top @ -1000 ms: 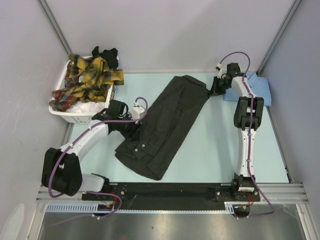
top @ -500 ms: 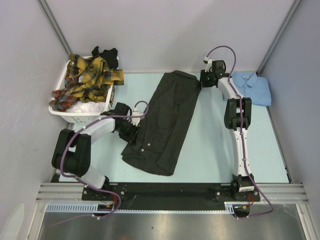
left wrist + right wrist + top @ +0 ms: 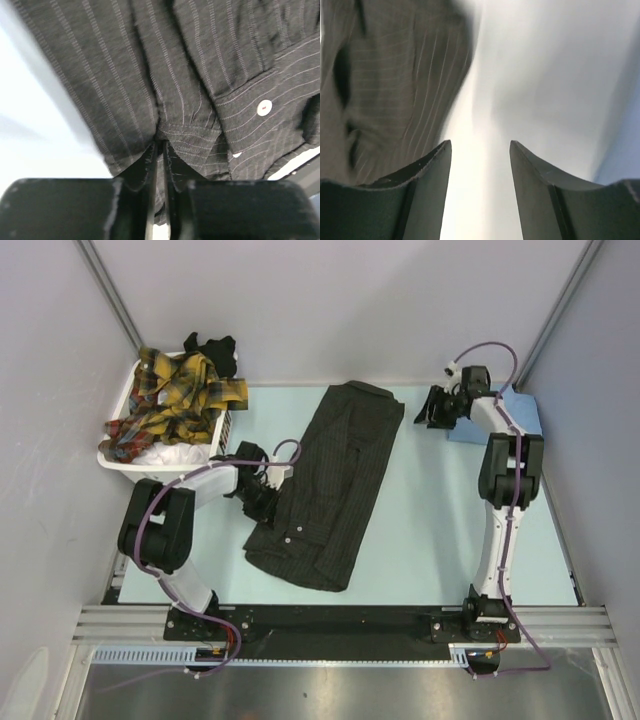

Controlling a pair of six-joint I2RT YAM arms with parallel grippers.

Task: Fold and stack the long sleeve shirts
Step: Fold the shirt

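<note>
Shirt check from above: your dark pinstripe shirt (image 3: 335,480) lies flat in the middle of the table (image 3: 430,530). It's folded into a long narrow strip that runs on a diagonal, with one end near the back edge and the other down toward the arm bases.

Your left gripper (image 3: 159,150) is at the strip's left edge, about two thirds of the way down. In the wrist view the fingers are pinched together on a small fold of the striped cloth, with only a sliver between them. There's a pale button (image 3: 264,107) off to the right of the pinch.

Your right gripper (image 3: 480,150) is up by the back right of the table, just off the shirt's far end and not touching it. Its fingers are spread apart with nothing between them. That wrist view is blurry, so all you get is striped cloth on the left and bare table on the right.

The light blue shirt (image 3: 530,418) sits folded in the far right corner, partly hidden by the right arm. The yellow-red plaid shirts (image 3: 175,405) are heaped in the white basket (image 3: 160,473) at the far left, draping over its rim. Some black cloth (image 3: 212,348) pokes up at the back of it.
</note>
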